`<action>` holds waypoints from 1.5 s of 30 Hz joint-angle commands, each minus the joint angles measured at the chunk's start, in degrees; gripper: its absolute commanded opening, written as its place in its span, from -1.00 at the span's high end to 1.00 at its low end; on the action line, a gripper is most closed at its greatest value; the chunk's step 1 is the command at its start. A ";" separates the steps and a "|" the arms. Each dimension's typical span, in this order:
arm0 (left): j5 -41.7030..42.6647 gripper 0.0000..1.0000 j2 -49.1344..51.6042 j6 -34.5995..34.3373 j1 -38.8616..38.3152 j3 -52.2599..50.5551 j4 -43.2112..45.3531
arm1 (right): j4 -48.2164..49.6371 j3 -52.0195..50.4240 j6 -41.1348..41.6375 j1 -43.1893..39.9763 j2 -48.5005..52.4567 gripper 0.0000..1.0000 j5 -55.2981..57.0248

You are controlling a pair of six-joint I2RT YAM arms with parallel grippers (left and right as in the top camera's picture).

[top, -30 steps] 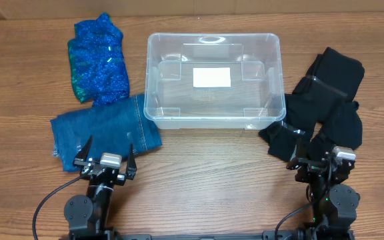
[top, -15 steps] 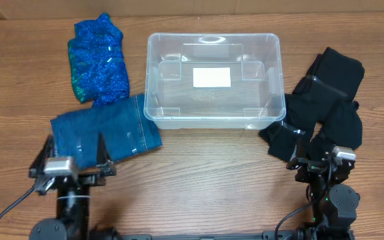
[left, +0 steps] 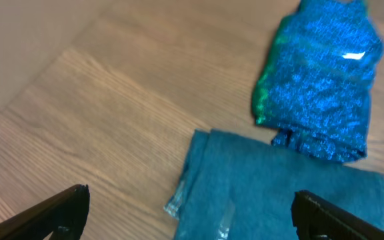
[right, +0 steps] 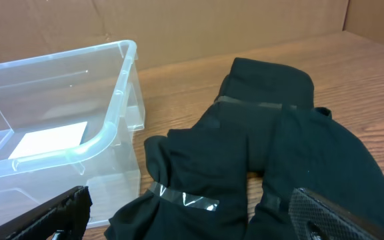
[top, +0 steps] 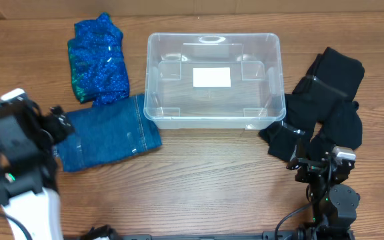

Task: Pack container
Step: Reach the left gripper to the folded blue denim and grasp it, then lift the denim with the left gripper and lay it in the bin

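As it sits upright, container (top: 273, 80): clear, white label (top: 212, 77) on bottom.
Left gripper (left: 189, 200): jaws wide, empty.
Right gripper (right: 189, 197): jaws wide, empty.

Cropped edges and one covered corner

From overhead, the left arm (top: 17, 143) lies over the left edge of the denim cloth (top: 109, 133), hiding that edge and the arm's own fingertips, and it runs out at the bottom edge. The left wrist view cuts the denim at bottom and right and the sparkly blue cloth (left: 319, 80) at the top. The right wrist view cuts the container (right: 115, 113) at left and bottom, and the black garment (right: 259, 153) at the bottom.
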 commanded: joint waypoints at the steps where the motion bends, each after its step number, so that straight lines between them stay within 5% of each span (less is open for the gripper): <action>1: 15.52 -1.00 10.03 3.93 10.93 7.67 -2.49 | 0.28 -0.26 0.02 0.28 -0.57 -1.00 0.33; 12: 31.15 -1.00 41.57 17.64 16.90 7.48 -0.24 | 0.28 -0.26 0.02 0.28 -0.57 -1.00 0.33; 17: 34.16 -0.96 50.23 17.86 16.48 7.48 3.28 | 0.28 -0.26 0.02 0.28 -0.57 -1.00 0.33; 19: 36.44 -0.53 52.89 17.81 16.00 7.48 3.30 | 0.28 -0.26 0.02 0.28 -0.57 -1.00 0.33; 21: 40.26 -0.46 54.38 17.81 15.96 7.48 3.48 | 0.28 -0.26 0.02 0.28 -0.57 -1.00 0.33; 22: 42.77 -0.25 54.60 17.84 15.96 7.48 3.65 | 0.28 -0.26 0.02 0.28 -0.57 -1.00 0.33; 23: 43.15 0.30 54.58 17.84 15.96 7.48 3.76 | 0.28 -0.26 0.02 0.28 -0.57 -1.00 0.33; 24: 43.17 0.50 54.58 17.81 15.96 7.48 3.67 | 0.28 -0.26 0.02 0.28 -0.57 -1.00 0.33; 25: 43.34 0.92 54.58 17.75 15.98 7.48 3.04 | 0.28 -0.26 0.02 0.28 -0.57 -1.00 0.33; 29: 48.02 0.92 53.37 16.44 15.98 9.01 -1.14 | 0.28 -0.26 0.02 0.28 -0.57 -1.00 0.33; 37: 60.94 0.92 37.75 8.11 14.86 33.38 -20.61 | 0.28 -0.26 0.02 0.28 -0.57 -1.00 0.33; 42: 62.84 0.92 27.58 -3.13 8.96 42.40 -18.47 | 0.28 -0.26 0.02 0.28 -0.57 -1.00 0.33; 45: 64.74 0.92 24.15 -12.02 1.07 42.73 -8.31 | 0.28 -0.26 0.02 0.28 -0.57 -1.00 0.33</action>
